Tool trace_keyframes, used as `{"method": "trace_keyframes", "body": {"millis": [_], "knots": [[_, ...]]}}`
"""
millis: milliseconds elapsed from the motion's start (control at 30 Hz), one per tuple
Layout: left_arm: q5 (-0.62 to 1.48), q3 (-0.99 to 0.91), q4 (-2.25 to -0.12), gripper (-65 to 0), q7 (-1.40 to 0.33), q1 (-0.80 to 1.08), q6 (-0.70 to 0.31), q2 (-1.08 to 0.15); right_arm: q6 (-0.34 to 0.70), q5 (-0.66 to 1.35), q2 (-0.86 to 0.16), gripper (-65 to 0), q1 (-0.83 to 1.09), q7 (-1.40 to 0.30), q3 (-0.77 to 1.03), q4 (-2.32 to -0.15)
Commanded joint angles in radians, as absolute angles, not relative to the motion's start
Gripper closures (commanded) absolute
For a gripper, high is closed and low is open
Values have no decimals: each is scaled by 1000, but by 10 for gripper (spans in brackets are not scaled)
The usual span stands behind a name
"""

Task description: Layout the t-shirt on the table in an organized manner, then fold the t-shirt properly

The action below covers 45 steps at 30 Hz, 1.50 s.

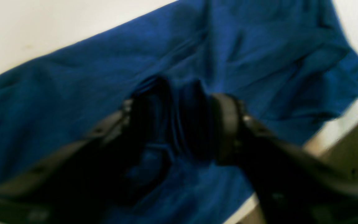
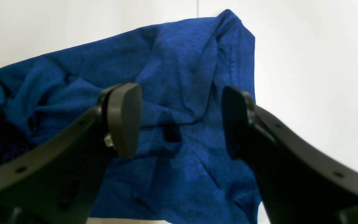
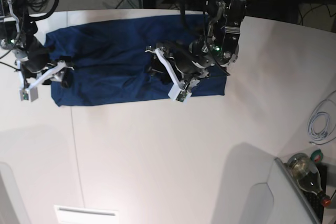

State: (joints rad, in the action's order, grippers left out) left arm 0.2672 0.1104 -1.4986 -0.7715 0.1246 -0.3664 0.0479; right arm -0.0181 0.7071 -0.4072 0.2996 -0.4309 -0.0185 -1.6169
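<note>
T-shirt (image 3: 115,66) lies as a long band across the far part of the white table (image 3: 168,156), creased along its length. Left claw (image 1: 179,124) is over the shirt's middle; its jaws stand apart with a bunched ridge of fabric between them, though the blurred picture does not show whether they grip it. Right claw (image 2: 182,121) hovers wide open above the shirt's end, holding nothing.
</note>
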Motion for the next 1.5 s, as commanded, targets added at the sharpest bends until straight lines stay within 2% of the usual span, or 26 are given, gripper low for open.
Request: {"method": "trace_keyframes", "body": {"millis": [0, 67, 200, 300, 400, 500, 533, 567, 633, 667, 700, 800, 833, 900, 1000, 1133, 1333, 1467], "knots": [[283, 125, -1521, -402, -754, 113, -371, 54, -12, 713, -421, -378, 292, -410, -10, -1632], [283, 170, -1523, -423, -754, 113, -371, 58, -12, 713, -421, -378, 291, -410, -10, -1632], [283, 237, -1532, -420, -753, 99, -371, 61, -12, 713, -421, -378, 278, -412, -10, -1632], [282, 220, -1590, -420, -754, 99, -371, 50, -7, 711, -427, -378, 278, -412, -16, -1643], [283, 84, -1727, -418, -759, 157, -371, 2, 96, 710, -423, -377, 278, -412, -16, -1679], [277, -133, -1821, -410, -760, 229, -371, -39, 203, 708, -418, -377, 277, -426, -22, -1727], [277, -203, -1825, -385, -760, 246, -371, -54, 231, 707, -418, -377, 269, -444, -39, -1738], [277, -283, -1821, -329, -760, 265, -371, -70, 257, 705, -412, -375, 246, -467, -71, -1751], [283, -453, -1781, -137, -754, 303, -377, -101, 286, 704, -412, -350, 200, -526, -151, -1756], [283, -529, -1755, -20, -753, 317, -377, -113, 286, 704, -412, -309, 171, -545, -189, -1756], [283, -613, -1722, 0, -753, 325, -377, -124, 286, 704, -410, -239, 143, -561, -245, -1755], [283, -817, -1626, 0, -751, 332, -378, -147, 285, 704, -389, -8, 44, -602, -414, -1751], [283, -874, -1596, 0, -751, 334, -380, -160, 285, 704, -371, 0, 10, -622, -467, -1750], [283, -967, -1550, 0, -751, 334, -390, -177, 283, 704, -315, -24, -59, -682, -547, -1719], [275, -1055, -1529, 0, -751, 335, -464, -183, 283, 687, -205, -3, -156, -765, -634, -1580], [275, -1089, -1529, 0, -751, 354, -556, -183, 283, 527, -71, -2, -251, -796, -756, -1374], [275, -1087, -1521, 0, -751, 355, -558, -180, 283, 335, 79, -2, -312, -796, -789, -1132], [275, -1087, -1520, 0, -751, 355, -558, -180, 283, 262, 101, -2, -309, -852, -789, -1092]]}}
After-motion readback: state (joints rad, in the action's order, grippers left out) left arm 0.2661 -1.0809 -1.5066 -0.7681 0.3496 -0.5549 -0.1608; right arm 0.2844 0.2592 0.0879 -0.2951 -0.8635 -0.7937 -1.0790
